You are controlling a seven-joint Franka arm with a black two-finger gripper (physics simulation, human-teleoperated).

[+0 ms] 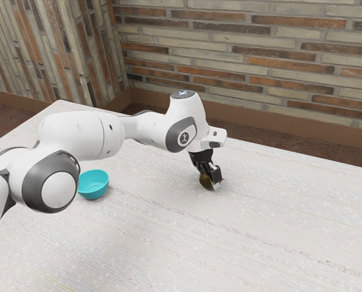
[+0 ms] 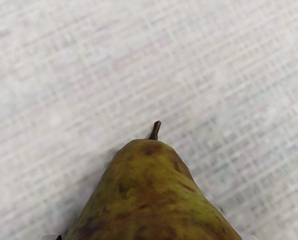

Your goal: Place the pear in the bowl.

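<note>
Exterior view, pear (image 1: 204,182) between fingers (image 1: 216,176), arm emblem (image 1: 184,139) unreadable

There's room to pass low over the table (image 1: 168,243) between the pear (image 1: 204,181) and the bowl (image 1: 93,187). Higher up, the arm (image 1: 77,131) reaches across; from here its joint (image 1: 57,190) covers the bowl's edge.

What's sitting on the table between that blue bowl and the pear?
Nothing but a bare stretch of pale tabletop between the bowl and the pear; the exterior view shows it.
</note>
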